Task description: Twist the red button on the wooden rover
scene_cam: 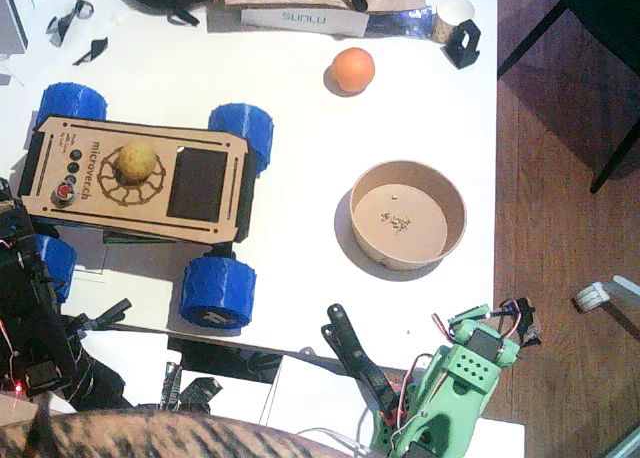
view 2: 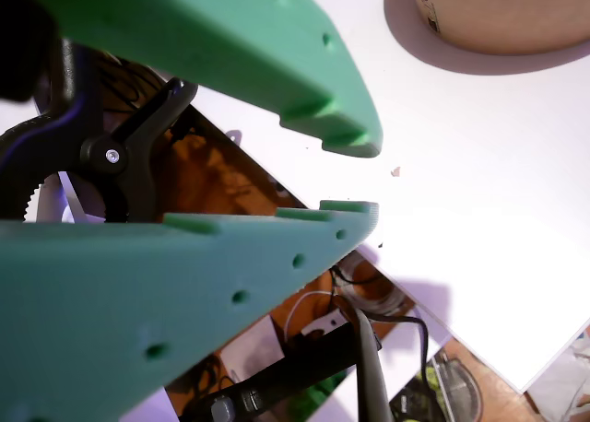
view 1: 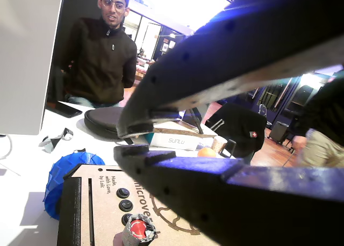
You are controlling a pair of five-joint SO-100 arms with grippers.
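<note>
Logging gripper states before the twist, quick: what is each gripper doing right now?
Left gripper: open, empty, fingers above the red button.
Right gripper: open, empty, over bare table.

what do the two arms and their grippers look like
The left arm is black, with thin wires; its gripper has dark blue-black printed fingers dotted with small holes. The right arm is bright green with red and black wires, and its gripper has matching green holed fingers.

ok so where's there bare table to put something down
Bare white table lies between the wooden rover and the paper bowl, and again between the bowl and the orange ball. The top edge by the boxes and the bottom edge, around the green end effector, are crowded.
</note>
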